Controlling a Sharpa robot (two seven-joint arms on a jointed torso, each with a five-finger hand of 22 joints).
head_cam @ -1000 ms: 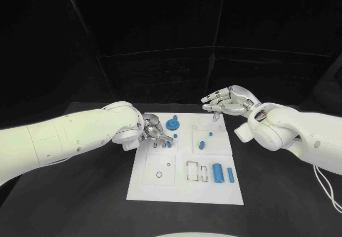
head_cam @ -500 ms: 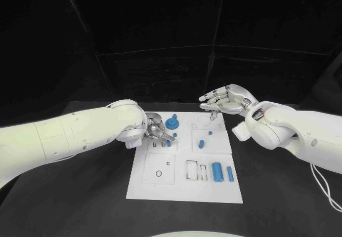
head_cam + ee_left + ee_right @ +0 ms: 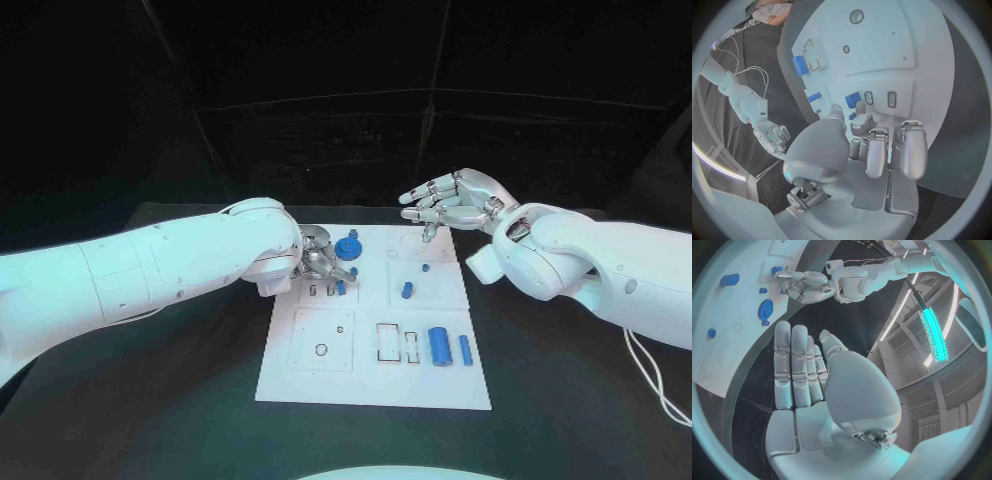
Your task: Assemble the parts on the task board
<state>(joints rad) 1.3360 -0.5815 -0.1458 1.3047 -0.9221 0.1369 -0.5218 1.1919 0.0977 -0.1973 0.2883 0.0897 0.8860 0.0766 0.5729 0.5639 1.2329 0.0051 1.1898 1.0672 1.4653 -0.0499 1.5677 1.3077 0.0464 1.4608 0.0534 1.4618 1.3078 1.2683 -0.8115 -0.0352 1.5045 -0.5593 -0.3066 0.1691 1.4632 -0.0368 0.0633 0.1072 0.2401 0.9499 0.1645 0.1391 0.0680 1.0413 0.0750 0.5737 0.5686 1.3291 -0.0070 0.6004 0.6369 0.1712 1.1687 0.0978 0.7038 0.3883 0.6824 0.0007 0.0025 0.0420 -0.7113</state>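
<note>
The left robot hand [image 3: 323, 262] is curling its fingers over a small blue plastic peg [image 3: 338, 287] on the flat white task board [image 3: 375, 385], just beside the blue toothed gear [image 3: 349, 250]; whether it is gripping is unclear. The right robot hand [image 3: 456, 203] is hovering open beyond the board's far edge. The peg looks light, stiff and slippery; pinching its sides seems best.

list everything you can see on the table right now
task board: one, white, middle of the black table
gear: one, blue, far part of the board, beside the left hand
large cylinder: one, blue, near right part of the board
slim cylinder: one, blue, just right of the large cylinder
small pegs: several, blue, by the left hand, behind the gear and centre right of the board
table: one, black
left hand: silver, fingers curled low over the board's far left part
right hand: silver, fingers apart, holding nothing, raised over the board's far right corner
</note>
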